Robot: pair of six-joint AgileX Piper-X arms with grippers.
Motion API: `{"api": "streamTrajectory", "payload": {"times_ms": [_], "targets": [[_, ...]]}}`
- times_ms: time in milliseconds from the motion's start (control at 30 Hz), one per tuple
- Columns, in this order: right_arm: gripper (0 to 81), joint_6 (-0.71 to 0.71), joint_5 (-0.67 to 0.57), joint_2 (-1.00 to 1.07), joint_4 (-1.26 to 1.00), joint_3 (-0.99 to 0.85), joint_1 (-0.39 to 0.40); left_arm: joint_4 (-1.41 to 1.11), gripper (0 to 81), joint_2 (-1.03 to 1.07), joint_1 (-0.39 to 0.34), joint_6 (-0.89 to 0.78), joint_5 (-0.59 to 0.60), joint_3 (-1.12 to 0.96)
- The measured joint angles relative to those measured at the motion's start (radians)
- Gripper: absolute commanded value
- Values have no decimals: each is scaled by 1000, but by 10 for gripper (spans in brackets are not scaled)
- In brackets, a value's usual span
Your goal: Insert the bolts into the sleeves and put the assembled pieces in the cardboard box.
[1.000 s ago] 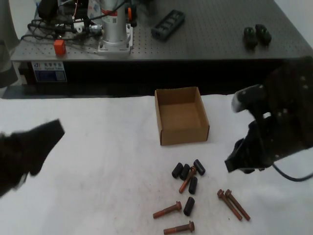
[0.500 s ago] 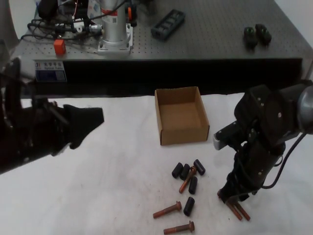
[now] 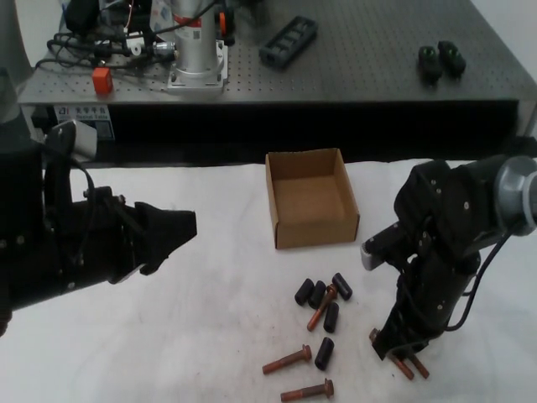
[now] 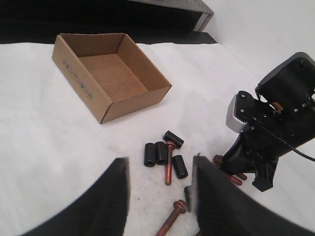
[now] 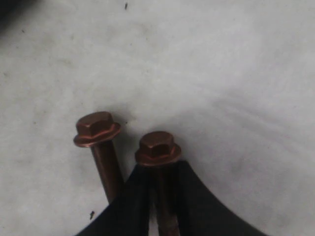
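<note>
Bolt (image 5: pixel 157 147): on the cloth, 5 o'clock of box (image 3: pixel 316 233); stiff, light, probably slick.
Right gripper (image 5: pixel 160 169): pinches its shank under the head, a sound hold.
Left gripper (image 4: pixel 158 164): spread, empty.
Sleeves (image 3: pixel 317 295): 6 o'clock of box.

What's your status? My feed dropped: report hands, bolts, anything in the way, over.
Left hand open, above the cloth. Right hand around one bolt, grip unconfirmed. Sleeves loose, cardboard box empty. Second bolt lies close alongside.
</note>
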Motion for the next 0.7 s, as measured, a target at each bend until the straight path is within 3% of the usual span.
{"api": "streamTrajectory", "payload": {"times_ms": [267,400,533,700], "targets": [[132,0,0,0,-13,2,0,13,303,0,0,26,0,-1],[32,0,0,0,-14,2,0,71,303,7,-11,85,-15,-10],[0,0,0,-6,-29,4,0,155,303,48,-47,171,-62,-46],[0,31,-44,-70,-62,3,-7,309,303,162,-158,318,-164,-164]]}}
